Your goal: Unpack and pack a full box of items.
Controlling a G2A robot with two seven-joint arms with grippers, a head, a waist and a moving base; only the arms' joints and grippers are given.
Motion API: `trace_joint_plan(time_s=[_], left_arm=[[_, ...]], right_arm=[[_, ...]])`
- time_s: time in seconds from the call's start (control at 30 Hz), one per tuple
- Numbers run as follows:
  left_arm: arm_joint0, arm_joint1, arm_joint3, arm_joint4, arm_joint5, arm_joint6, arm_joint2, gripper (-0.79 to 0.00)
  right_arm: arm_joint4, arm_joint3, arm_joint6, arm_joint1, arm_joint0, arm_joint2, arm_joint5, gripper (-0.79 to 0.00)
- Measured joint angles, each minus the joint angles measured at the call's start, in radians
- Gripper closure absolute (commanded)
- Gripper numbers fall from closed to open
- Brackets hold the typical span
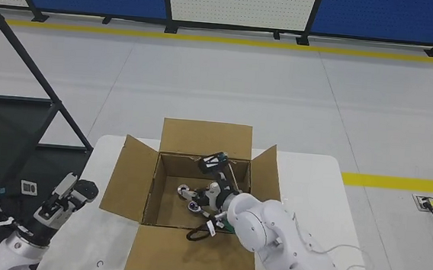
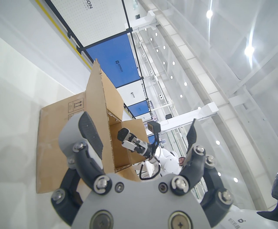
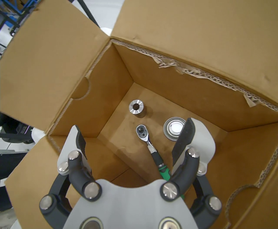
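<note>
An open cardboard box (image 1: 205, 138) stands in the middle of the white table (image 1: 312, 185) with all flaps folded out. My right gripper (image 3: 133, 132) hangs open above the box (image 3: 184, 91) opening. Below it lie a ratchet wrench (image 3: 144, 135) with a green-and-black handle, a short steel socket (image 3: 136, 106) standing on end, and a round tin can (image 3: 172, 128) partly behind one finger. My left gripper (image 2: 139, 130) is open and holds nothing, beside the box (image 2: 56, 134) near the table's front left corner (image 1: 71, 188). From there the right gripper (image 2: 130, 141) shows above the box opening.
A black metal frame (image 1: 31, 67) stands off the table's left side. The box flaps (image 1: 129, 178) spread over the table to the left, right and front. Bare tabletop lies right of the box and around the left gripper.
</note>
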Motion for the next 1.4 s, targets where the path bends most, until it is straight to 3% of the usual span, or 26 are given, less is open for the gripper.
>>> trace_joint_plan(time_s=[0.37,0.77,0.83,0.93,1.03,1.1,1.4], left_arm=[[-0.008,0.006,0.007,-0.029,-0.01,-0.032,-0.005,-0.785],[0.006,0.01,0.027,-0.046,-0.019,-0.042,-0.018,-0.785],[0.007,0.011,0.029,-0.046,-0.019,-0.042,-0.017,-0.785],[0.007,0.012,0.034,-0.049,-0.018,-0.042,-0.016,-0.785],[0.006,0.013,0.038,-0.051,-0.017,-0.041,-0.015,-0.785],[0.005,0.013,0.041,-0.051,-0.016,-0.039,-0.014,-0.785],[-0.014,0.016,0.045,-0.041,-0.003,-0.04,0.006,-0.785]], right_arm=[[-0.098,0.128,0.059,-0.035,0.04,-0.044,0.089,-0.785],[-0.066,0.291,0.065,-0.089,0.097,-0.065,0.104,-0.785],[-0.059,0.313,0.061,-0.098,0.105,-0.07,0.101,-0.733],[-0.053,0.349,0.061,-0.113,0.119,-0.081,0.096,-0.372],[-0.046,0.378,0.06,-0.127,0.129,-0.087,0.091,-0.123],[-0.026,0.385,0.057,-0.134,0.13,-0.083,0.071,0.0],[-0.039,0.346,0.035,-0.131,0.1,-0.036,0.043,0.0]])
